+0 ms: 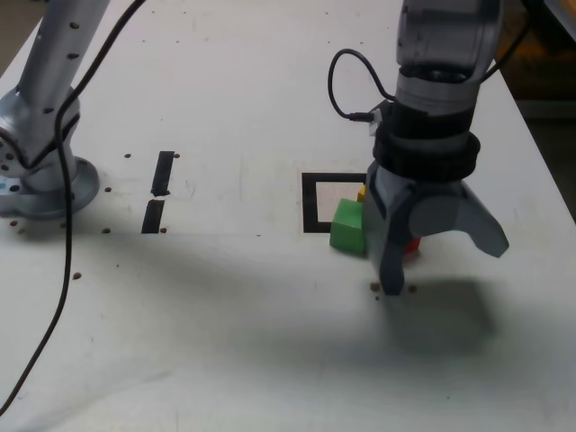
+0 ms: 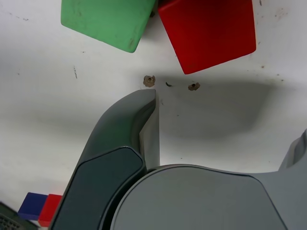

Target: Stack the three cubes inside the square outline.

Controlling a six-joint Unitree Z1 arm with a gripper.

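Three cubes sit close together by the square outline (image 1: pixel 310 202) of black tape. The green cube (image 1: pixel 346 227) (image 2: pixel 108 21) rests on the outline's near right corner. Beside it lies the red cube (image 1: pixel 412 246) (image 2: pixel 208 31), mostly hidden behind the gripper in the exterior view. Only a sliver of the yellow cube (image 1: pixel 362 193) shows behind the green one. My gripper (image 1: pixel 443 266) (image 2: pixel 225 134) is open, low over the table just in front of the red cube, with nothing between its fingers.
The arm's base (image 1: pixel 45 171) stands at the exterior view's left, with a black cable (image 1: pixel 63 270) trailing toward the front. Two short black tape strips (image 1: pixel 163 173) lie between base and outline. Small blue (image 2: pixel 32 205) and red (image 2: pixel 50 208) things show in the wrist view.
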